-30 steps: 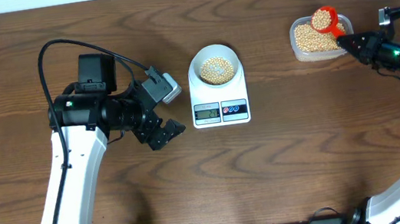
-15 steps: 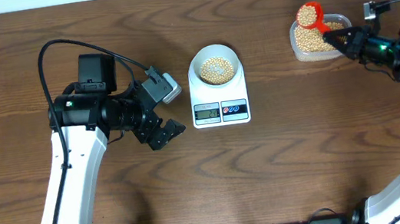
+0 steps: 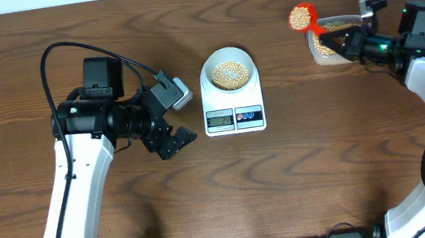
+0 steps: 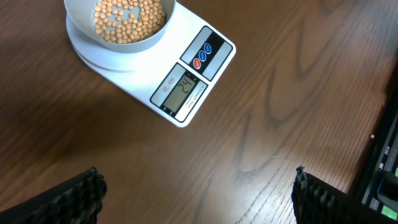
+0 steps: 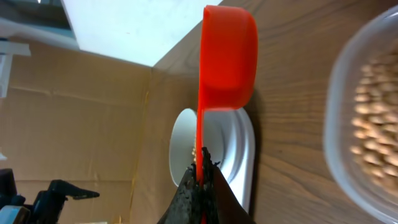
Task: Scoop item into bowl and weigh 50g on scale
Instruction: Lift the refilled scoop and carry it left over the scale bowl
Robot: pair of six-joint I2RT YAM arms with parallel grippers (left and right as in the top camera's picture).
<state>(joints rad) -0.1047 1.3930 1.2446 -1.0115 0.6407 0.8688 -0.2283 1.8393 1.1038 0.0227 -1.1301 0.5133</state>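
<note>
The pale bowl holds tan beans and stands on the white scale. In the left wrist view the bowl and scale show, and the display reads about 24. My right gripper is shut on the handle of an orange scoop full of beans, held left of the clear tub. The right wrist view shows the scoop edge-on with the bowl beyond it. My left gripper is open and empty, left of the scale.
The clear tub of beans stands at the back right near the table's far edge. My left arm lies left of the scale. Bare wood lies in front of the scale.
My right gripper has carried the loaded scoop left, from over the tub to just past its left side. The left arm has not moved.
</note>
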